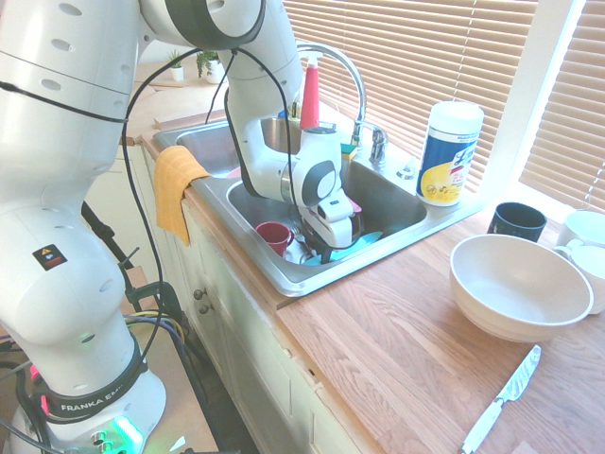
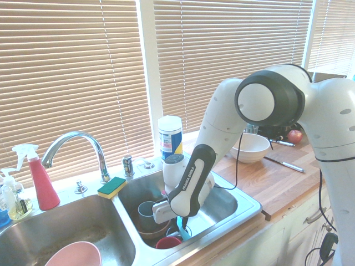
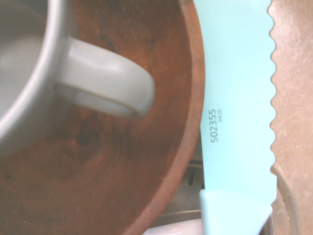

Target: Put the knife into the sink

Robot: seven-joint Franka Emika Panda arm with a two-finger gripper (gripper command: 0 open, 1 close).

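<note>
you have the arm [image 1: 274, 151] reaching down into the near basin of the steel sink [image 1: 333, 203], where a turquoise piece [image 1: 357, 248] and a red cup [image 1: 275, 236] lie. to your right, a silver-bladed knife [image 1: 503, 397] rests on the wooden counter near a large pale bowl [image 1: 520, 288].

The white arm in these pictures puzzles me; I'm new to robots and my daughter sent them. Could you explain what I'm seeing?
It's a robot arm with a gripper at its end, reaching into a sink. Two pictures show it from opposite sides; the third comes from a camera on its wrist. That close view shows a turquoise knife beside a wooden bowl with a grey mug in it. The knife is down in the sink, by the gripper; I can't tell whether it is held. On the counter lie a pale bowl and another knife.
</note>
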